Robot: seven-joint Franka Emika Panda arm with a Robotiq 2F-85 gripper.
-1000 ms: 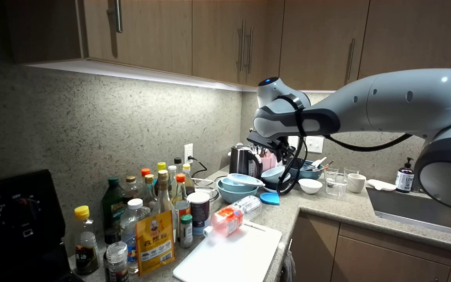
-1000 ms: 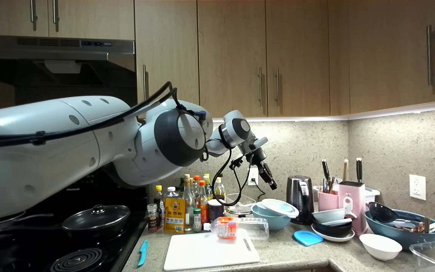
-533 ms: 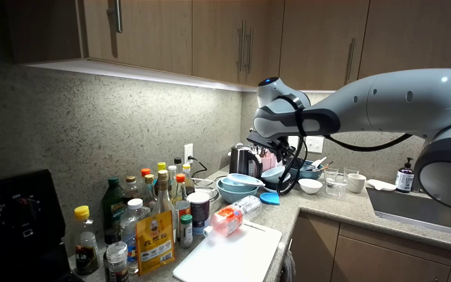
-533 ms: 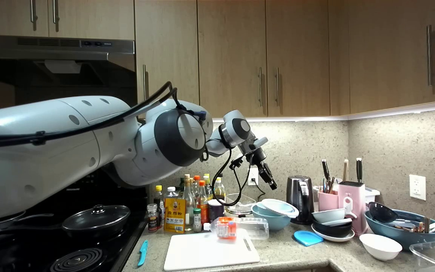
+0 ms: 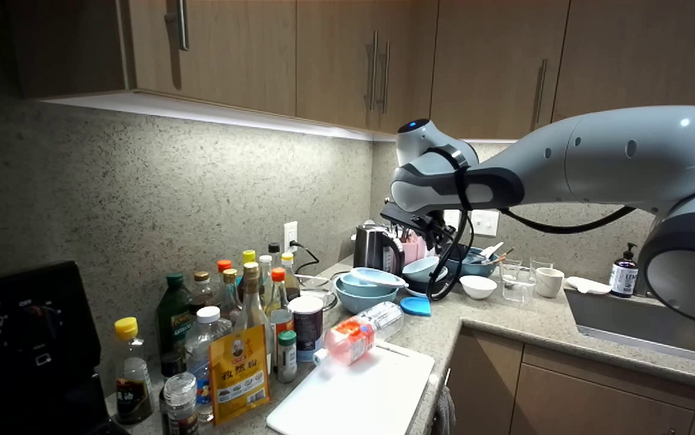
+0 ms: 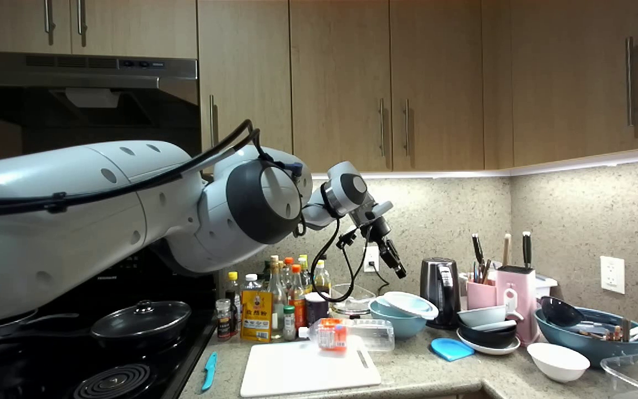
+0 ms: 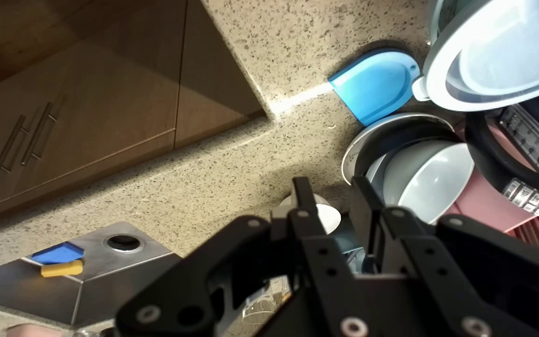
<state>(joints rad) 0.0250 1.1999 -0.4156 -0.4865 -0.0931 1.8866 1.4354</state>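
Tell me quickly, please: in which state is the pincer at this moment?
Pincer: open, its fingers apart, holding nothing; the white bowl seen in the gap stands on the speckled countertop below.

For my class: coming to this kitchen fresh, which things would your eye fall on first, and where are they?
A newcomer probably notices first the big pale robot arm stretched above the counter, its dark fingers apart and holding nothing. Then comes the orange-labelled bottle lying on its side over the edge of the white cutting board. The bright blue flat tool beside the stacked bowls likely follows.
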